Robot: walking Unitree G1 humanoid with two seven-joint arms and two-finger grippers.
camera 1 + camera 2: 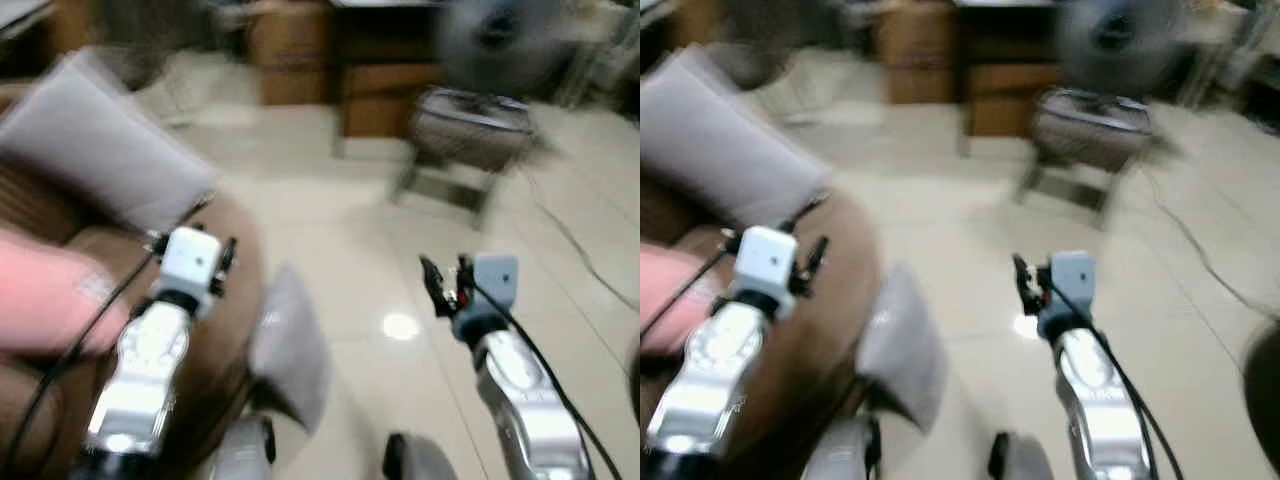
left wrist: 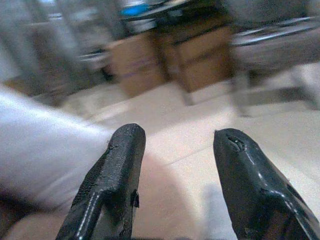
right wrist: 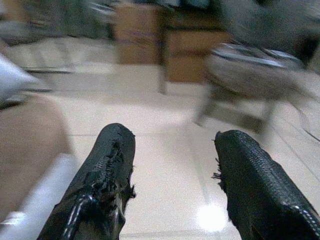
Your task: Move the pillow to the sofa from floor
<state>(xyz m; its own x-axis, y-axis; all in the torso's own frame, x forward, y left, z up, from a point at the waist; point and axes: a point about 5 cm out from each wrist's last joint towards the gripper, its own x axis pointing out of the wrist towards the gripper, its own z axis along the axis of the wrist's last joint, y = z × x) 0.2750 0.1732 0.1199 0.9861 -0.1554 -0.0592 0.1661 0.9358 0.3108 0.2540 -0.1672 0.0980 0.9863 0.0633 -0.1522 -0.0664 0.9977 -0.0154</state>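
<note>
Both silver arms reach forward in the blurred left eye view, the left gripper (image 1: 190, 262) held over the brown sofa (image 1: 215, 300) arm and the right gripper (image 1: 450, 285) above the pale tiled floor (image 1: 400, 250). A grey pillow (image 1: 290, 345) leans on the floor against the sofa's side, between the two arms and below them; a second grey cushion (image 1: 100, 145) already lies on the sofa seat, with something pink (image 1: 45, 300) beside it that is too smeared to name. Across the room stand a low grey stool (image 1: 470, 130) and a fan (image 1: 500, 35). The right eye view gives the same layout, the pillow touching the sofa and neither gripper on it. From the left wrist, the two black fingers (image 2: 107, 185) stand well apart with nothing between them, looking over the sofa arm. From the right wrist, the fingers (image 3: 100, 185) are likewise spread and empty (their rubber looks frayed), with a pale edge low to one side, probably the pillow. By my reading the task has hardly begun: the pillow is on the floor and ungrasped, so reaching down, gripping it, lifting it and setting it on the seat all remain.
</note>
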